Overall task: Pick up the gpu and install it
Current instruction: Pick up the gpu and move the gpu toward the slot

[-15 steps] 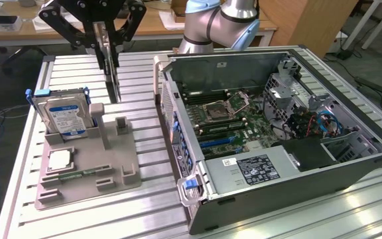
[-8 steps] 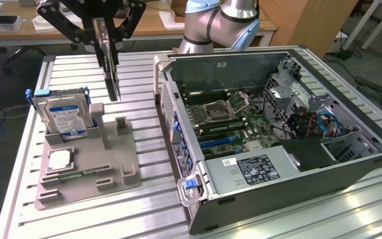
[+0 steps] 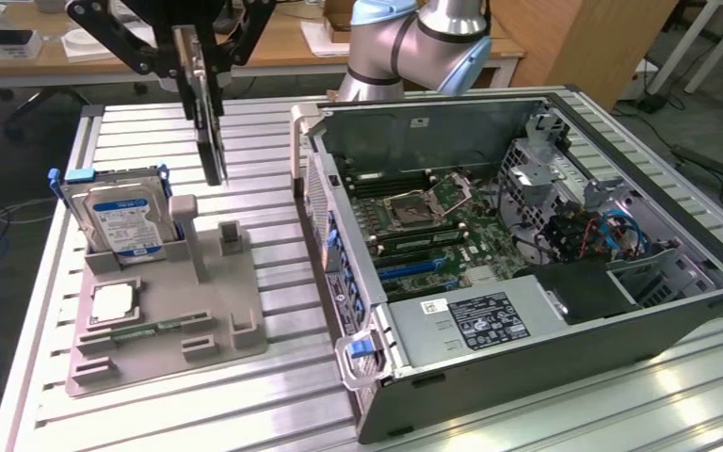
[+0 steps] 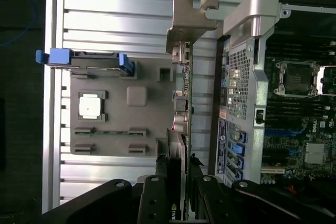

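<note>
Fingers pinch the gpu — above ribbed aluminium table.

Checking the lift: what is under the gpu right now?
Under the gpu, gripped upright by the gripper, lie the edge of the grey holder tray and the slatted table. The strip directly beneath the card is hidden by the card itself.

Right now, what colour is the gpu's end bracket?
Silvery; the gpu bracket shows best in the wrist view.
</note>
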### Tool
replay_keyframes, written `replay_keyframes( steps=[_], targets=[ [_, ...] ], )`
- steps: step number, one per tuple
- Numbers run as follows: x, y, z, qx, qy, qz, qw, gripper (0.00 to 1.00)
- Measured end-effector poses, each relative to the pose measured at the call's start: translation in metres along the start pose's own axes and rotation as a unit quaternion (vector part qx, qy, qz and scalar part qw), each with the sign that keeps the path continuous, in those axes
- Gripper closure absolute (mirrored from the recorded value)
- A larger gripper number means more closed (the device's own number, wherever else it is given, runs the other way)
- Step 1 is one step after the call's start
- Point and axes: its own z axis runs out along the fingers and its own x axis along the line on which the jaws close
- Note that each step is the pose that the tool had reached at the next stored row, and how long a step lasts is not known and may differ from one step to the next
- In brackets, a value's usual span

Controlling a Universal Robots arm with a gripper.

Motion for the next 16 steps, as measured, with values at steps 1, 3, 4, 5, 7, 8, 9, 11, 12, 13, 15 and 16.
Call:
replay_keyframes(
  steps=[1, 3, 4, 5, 7, 8, 9, 11, 12, 13, 15, 16],
  targets=[
    [0.0, 0.0, -0.0006, -0.0001, 0.0, 0.0, 1.0, 0.74],
    [0.0, 0.0, -0.0026, -0.0001, 0.0, 0.0, 1.0, 0.74],
    [0.0, 0.0001, -0.0037, -0.0001, 0.0, 0.0, 1.0, 0.74],
    [0.0, 0.0001, -0.0047, -0.0003, 0.0, 0.0, 1.0, 0.74],
    [0.0, 0.0001, -0.0057, -0.0008, 0.0, 0.0, 1.0, 0.74],
    [0.0, 0.0001, -0.0058, -0.0015, 0.0, 0.0, 1.0, 0.74],
    [0.0, 0.0001, -0.0058, -0.0016, 0.0, 0.0, 1.0, 0.74],
    [-0.001, 0.0, -0.0056, -0.0017, -0.0001, 0.0, 1.0, 0.74],
    [-0.002, -0.0001, -0.0056, -0.0018, -0.0001, 0.0, 1.0, 0.74],
    [-0.004, -0.0001, -0.0056, -0.0019, 0.0, 0.0, 1.0, 0.74],
    [-0.009, -0.0002, -0.0053, -0.0021, 0.0, 0.0, 1.0, 0.74],
    [-0.011, -0.0003, -0.0051, -0.0021, 0.0, 0.0, 1.0, 0.74]
  ],
)
